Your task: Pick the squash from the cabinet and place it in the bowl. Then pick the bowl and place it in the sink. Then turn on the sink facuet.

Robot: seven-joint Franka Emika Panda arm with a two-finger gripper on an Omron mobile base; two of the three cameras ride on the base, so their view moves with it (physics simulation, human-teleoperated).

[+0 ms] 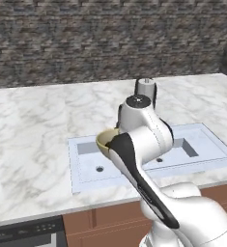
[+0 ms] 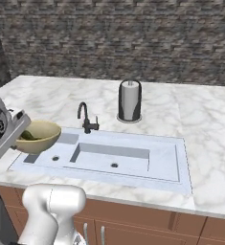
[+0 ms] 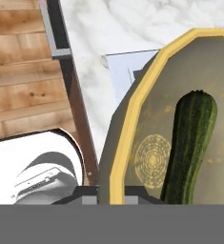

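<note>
The gripper [image 2: 19, 139] is pinching the rim of the bowl [image 2: 43, 135] and carrying it above the left end of the sink [image 2: 162, 162]. The squash [image 3: 189, 143] is lying inside the bowl, just beyond the fingertips. I think the arm should be keeping the bowl level and lowering it slowly into the basin, staying clear of the sink facuet [image 2: 86, 117] at the back edge.

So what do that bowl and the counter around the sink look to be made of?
The bowl looks like glazed ceramic: smooth yellowish-tan sides with a faint ring pattern inside. The counter looks like polished marble: white with grey veins. Both are rendered, so that's a guess.
</note>
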